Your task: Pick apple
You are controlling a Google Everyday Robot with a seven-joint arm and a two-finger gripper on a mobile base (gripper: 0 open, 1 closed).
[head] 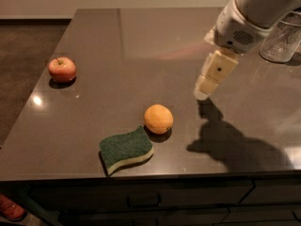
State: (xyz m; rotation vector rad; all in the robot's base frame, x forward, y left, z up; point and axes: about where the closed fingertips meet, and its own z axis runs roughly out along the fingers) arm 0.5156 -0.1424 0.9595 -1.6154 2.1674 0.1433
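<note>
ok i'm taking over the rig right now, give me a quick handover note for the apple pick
Gripper: hangs above the right side of the counter, holding nothing, up and to the right of the orange.
Apple: sits stem up near the counter's left edge, far from the gripper.
Also there: orange and green sponge near the front edge; glass jar at far right.
Done: nothing grasped yet.
Left: cross left to the apple, probably behind the orange, then lower, grasp and lift.
</note>
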